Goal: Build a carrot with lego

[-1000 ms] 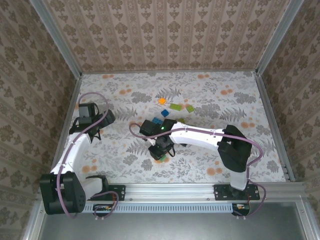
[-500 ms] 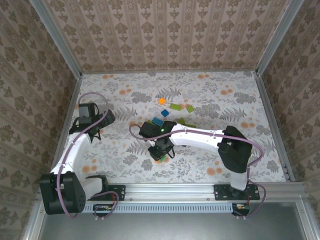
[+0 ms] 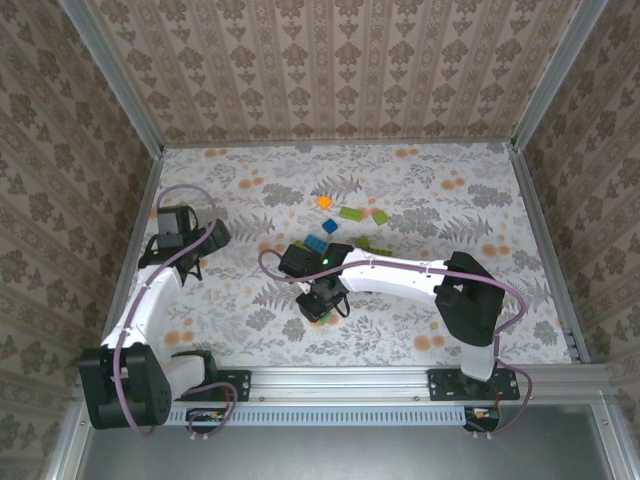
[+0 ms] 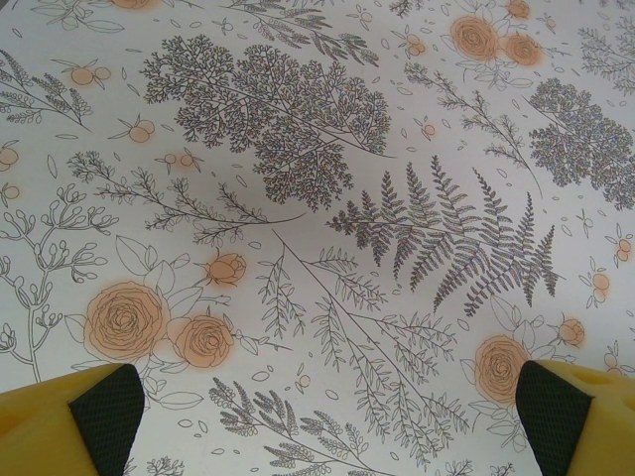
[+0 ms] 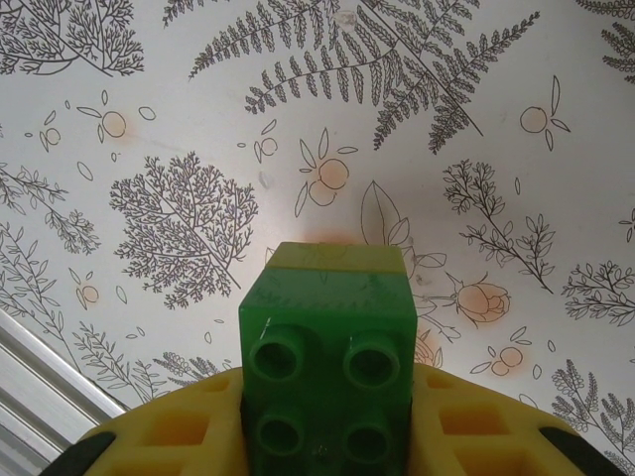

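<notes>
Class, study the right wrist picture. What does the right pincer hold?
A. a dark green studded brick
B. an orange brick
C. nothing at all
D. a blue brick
A: a dark green brick with four studs sits clamped between the yellow fingers of the right pincer.

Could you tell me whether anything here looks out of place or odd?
Nothing stands out. The right gripper is shut on a green brick stack, held straight; the loose bricks lie scattered on the table, and the left gripper hangs open.
</notes>
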Controlling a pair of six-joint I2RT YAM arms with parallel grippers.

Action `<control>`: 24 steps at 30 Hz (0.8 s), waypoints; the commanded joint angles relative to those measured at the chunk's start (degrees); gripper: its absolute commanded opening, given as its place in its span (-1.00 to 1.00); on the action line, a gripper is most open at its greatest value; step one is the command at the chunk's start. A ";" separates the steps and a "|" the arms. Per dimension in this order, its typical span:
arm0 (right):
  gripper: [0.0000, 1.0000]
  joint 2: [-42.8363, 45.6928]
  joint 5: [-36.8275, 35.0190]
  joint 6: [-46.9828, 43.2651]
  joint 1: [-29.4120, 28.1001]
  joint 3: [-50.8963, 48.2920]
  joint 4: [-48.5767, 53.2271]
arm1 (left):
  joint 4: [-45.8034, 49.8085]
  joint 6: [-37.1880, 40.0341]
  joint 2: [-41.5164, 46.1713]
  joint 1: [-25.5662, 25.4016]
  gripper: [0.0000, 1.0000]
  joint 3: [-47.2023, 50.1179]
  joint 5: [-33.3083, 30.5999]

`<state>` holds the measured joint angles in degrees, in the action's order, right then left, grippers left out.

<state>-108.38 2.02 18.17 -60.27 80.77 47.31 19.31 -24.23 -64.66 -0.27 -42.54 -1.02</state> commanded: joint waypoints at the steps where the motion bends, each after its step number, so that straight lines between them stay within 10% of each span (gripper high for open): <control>1: -0.38 -12.32 1.67 -0.73 -0.36 -7.72 1.98 | 0.12 0.76 0.60 0.27 1.00 -1.55 0.68; 24: -0.39 3.69 -3.50 -3.68 4.05 -0.83 7.31 | 0.35 0.92 0.68 0.27 1.00 -1.66 0.58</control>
<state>-106.50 -0.23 15.73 -57.14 81.43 52.03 19.31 -24.23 -64.66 -0.27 -42.54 -1.02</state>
